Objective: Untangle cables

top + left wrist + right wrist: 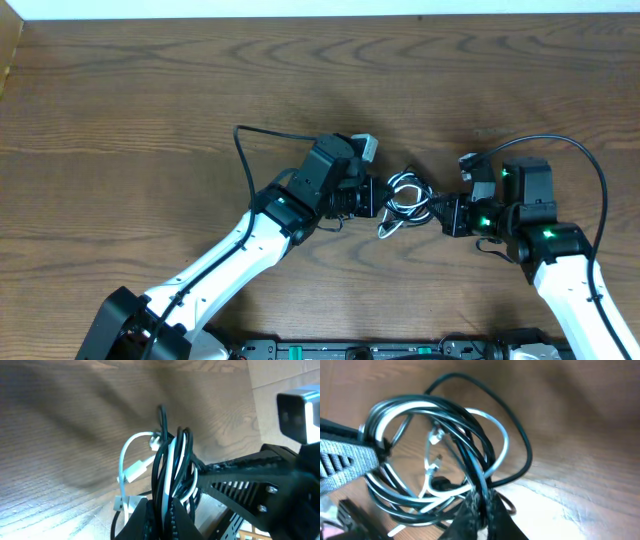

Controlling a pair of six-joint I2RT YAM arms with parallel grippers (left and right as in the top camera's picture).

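A tangled bundle of thin cables (405,200), one white and the others black, hangs between my two grippers above the table. My left gripper (378,197) is shut on the bundle's left side; in the left wrist view its jaws (161,512) pinch black and white strands (172,467). My right gripper (440,212) is shut on the bundle's right side; in the right wrist view its jaws (481,505) clamp black strands of the loops (445,445). White plug ends (436,436) dangle inside the loops.
The wooden table (150,120) spans the view. Thicker black arm wires (243,160) (590,165) arc beside the left arm and over the right arm. The robot base rail (400,350) lies along the front edge.
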